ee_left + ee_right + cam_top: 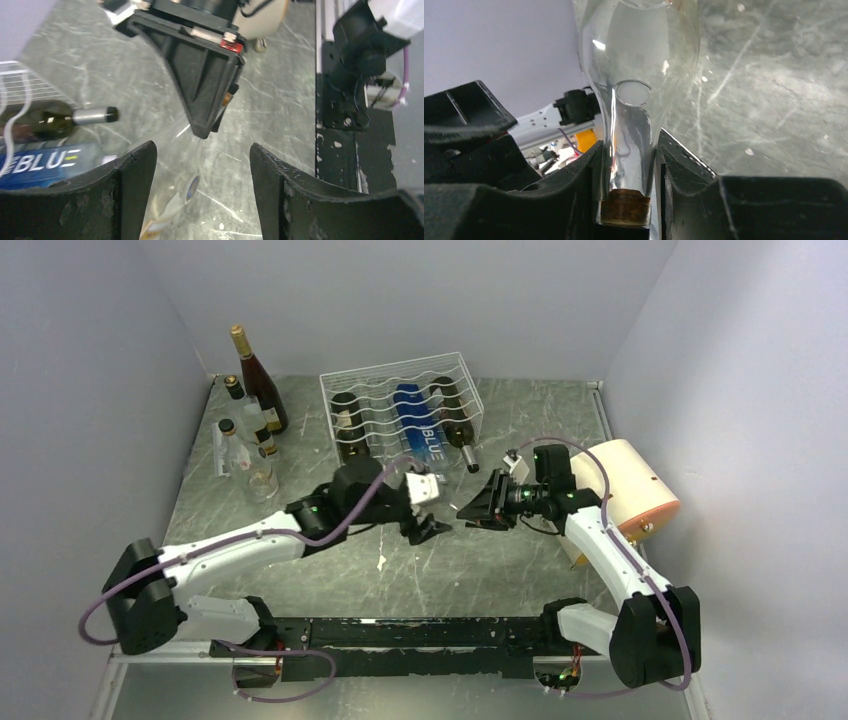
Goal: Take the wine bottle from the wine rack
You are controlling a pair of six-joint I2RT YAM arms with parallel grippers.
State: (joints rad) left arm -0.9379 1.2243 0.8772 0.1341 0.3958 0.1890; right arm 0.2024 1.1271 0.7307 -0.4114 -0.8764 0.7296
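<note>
The clear glass bottle [634, 65] runs off the top edge of the right wrist view. In the left wrist view the wine rack [15, 70] and a dark bottle [50, 122] are cut by the left edge. A blue-labelled bottle [45, 162] is half hidden behind the left gripper [202, 147].

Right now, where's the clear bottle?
Clear bottle is mid-table in top view, nearside of the wine rack: neck clamped in right hand, body beside open fingers of left hand.

the top view looks down from behind the arms [240, 545] over the whole surface [450, 580]. the left wrist view faces the right pincer [207, 125] closely; the right wrist view looks along the clear bottle [639, 60], which both wrist views share.
</note>
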